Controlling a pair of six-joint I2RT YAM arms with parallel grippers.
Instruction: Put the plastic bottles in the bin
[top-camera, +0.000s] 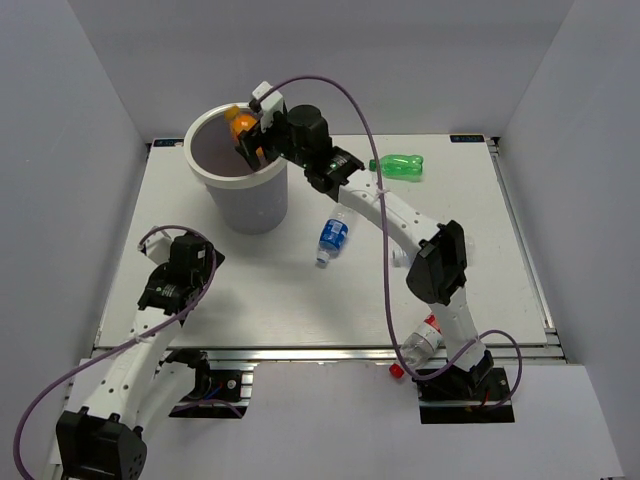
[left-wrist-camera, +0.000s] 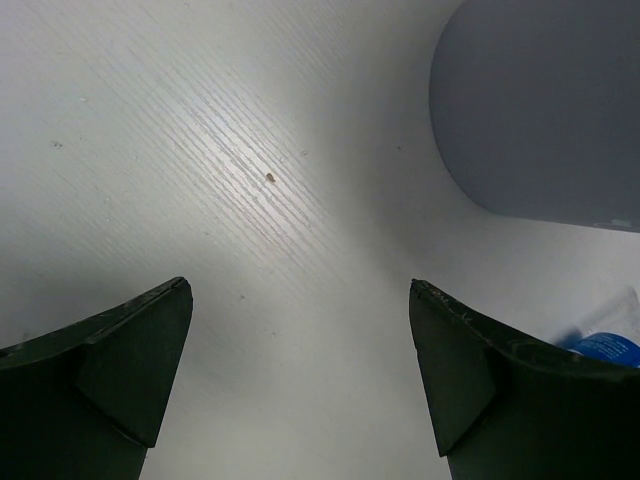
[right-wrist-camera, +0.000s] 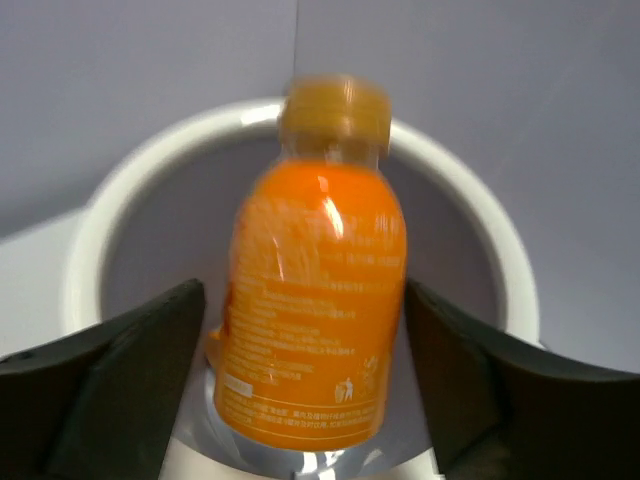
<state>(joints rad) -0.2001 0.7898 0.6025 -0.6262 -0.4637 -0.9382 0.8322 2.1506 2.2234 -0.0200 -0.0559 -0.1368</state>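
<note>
While the right pincer (top-camera: 250, 140) hangs over the bin (top-camera: 205, 170), its jaws stand apart around an orange bottle (right-wrist-camera: 315, 300) — left pincer (left-wrist-camera: 300, 380) gapes wide over the desk (left-wrist-camera: 200, 150).

The white table (top-camera: 280, 300) is carrying several things. The bin (top-camera: 250, 205) is standing upright toward its far left corner. A blue-label bottle (top-camera: 333, 237) is lying on its side near the middle, right of the bin and apart from it. A green bottle (top-camera: 402, 167) is lying by the far edge. A red-label bottle (top-camera: 422, 343) is lying at the near edge, its cap jutting past it.
</note>
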